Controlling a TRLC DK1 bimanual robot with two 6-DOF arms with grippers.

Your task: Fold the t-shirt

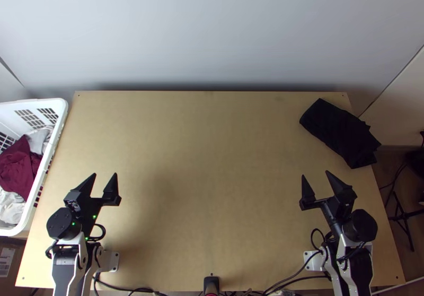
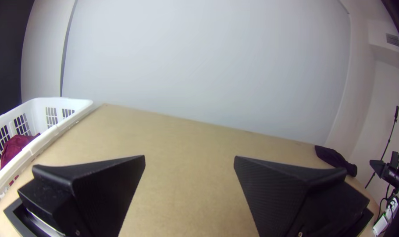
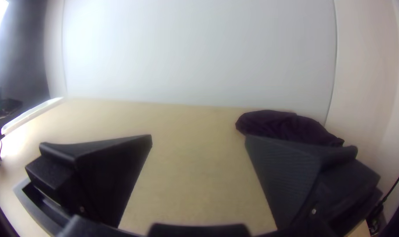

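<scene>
Well, both arms stand at the lower edge of the frame in the top view, one claw to each side. The left claw [image 1: 105,174], at lower left, has its two fingers spread with a wide gap between the tips, and nothing sits in that gap; in the left wrist view that same left claw [image 2: 189,156] shows bare wood between its pads. The right claw [image 1: 315,173], at lower right, is likewise well open and has hold of nothing.

The garment on the table [image 1: 212,163] is a black cloth [image 1: 339,131], off at the upper right of the frame, well apart from both claws. It lies in a compact, folded packet, slanting down to the right, with part of it reaching past the table's right edge. I cannot tell from its shape whether it is a t-shirt.

At the left edge of the frame is a white laundry basket [image 1: 53,147] with slotted sides, holding a bunched wine-red cloth [image 1: 18,168] and some pale cloth [image 1: 10,211].
</scene>
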